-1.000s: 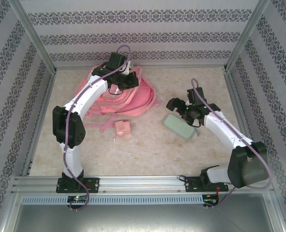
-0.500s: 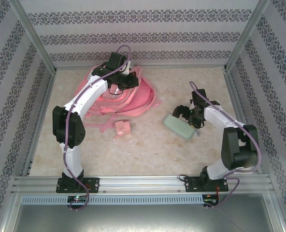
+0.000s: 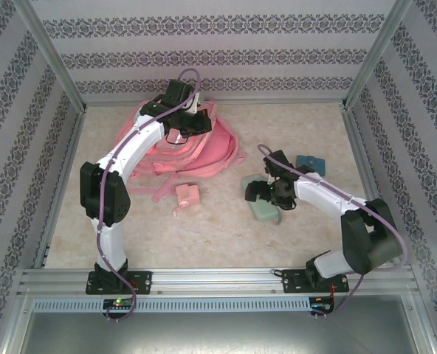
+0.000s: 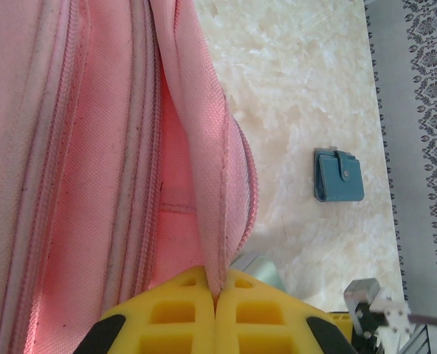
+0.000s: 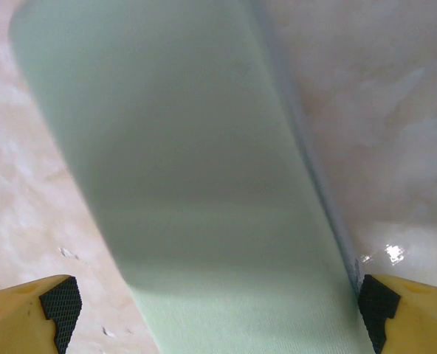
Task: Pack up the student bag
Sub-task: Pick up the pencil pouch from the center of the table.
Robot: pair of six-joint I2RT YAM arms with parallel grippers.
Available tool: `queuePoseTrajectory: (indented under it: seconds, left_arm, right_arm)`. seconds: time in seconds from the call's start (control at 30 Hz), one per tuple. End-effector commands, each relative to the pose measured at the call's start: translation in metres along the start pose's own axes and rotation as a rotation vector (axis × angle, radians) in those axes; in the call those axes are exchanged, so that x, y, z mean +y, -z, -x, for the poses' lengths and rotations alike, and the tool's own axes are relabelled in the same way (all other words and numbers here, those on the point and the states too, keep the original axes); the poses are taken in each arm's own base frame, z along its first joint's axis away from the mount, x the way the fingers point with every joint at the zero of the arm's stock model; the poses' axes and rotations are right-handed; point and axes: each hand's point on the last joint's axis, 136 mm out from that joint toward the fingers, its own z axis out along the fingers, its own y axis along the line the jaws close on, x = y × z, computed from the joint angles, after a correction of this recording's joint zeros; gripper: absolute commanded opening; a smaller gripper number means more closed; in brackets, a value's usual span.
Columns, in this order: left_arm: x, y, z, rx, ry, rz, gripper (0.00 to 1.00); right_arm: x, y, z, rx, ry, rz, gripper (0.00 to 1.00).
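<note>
The student bag (image 3: 217, 156), a large pink backpack, lies at the back left of the table. My left gripper (image 3: 181, 134) is on top of it. In the left wrist view its yellow fingers (image 4: 174, 317) are shut on a fold of the bag's pink fabric (image 4: 204, 147) beside the zip. A pale green case (image 3: 263, 213) lies on the table right of centre. My right gripper (image 3: 266, 194) hangs low over it. In the right wrist view the green case (image 5: 204, 162) lies between the open fingertips (image 5: 59, 304), one on each side of it.
A small pink pouch (image 3: 187, 196) sits in front of the bag, next to a loose strap (image 3: 163, 193). A blue wallet (image 3: 311, 162) (image 4: 338, 175) lies behind the right arm. Patterned walls and a metal frame enclose the table.
The right arm swung left and dropped over the green case, which shifted a little to the left and turned. The blue wallet came into view behind it. The left arm has not moved.
</note>
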Motion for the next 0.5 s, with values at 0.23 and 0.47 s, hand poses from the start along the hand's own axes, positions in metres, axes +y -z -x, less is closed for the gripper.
queuePoseTrajectory:
  seconds: [0.23, 0.47]
  left_arm:
    - [-0.037, 0.029, 0.002, -0.042, -0.073, -0.082, 0.00]
    - [-0.039, 0.036, 0.005, -0.057, -0.083, -0.074, 0.00]
  right_arm:
    - [-0.005, -0.016, -0.008, 0.021, 0.208, -0.239, 0.98]
    - [0.009, -0.009, 0.000, -0.032, 0.228, -0.207, 0.74]
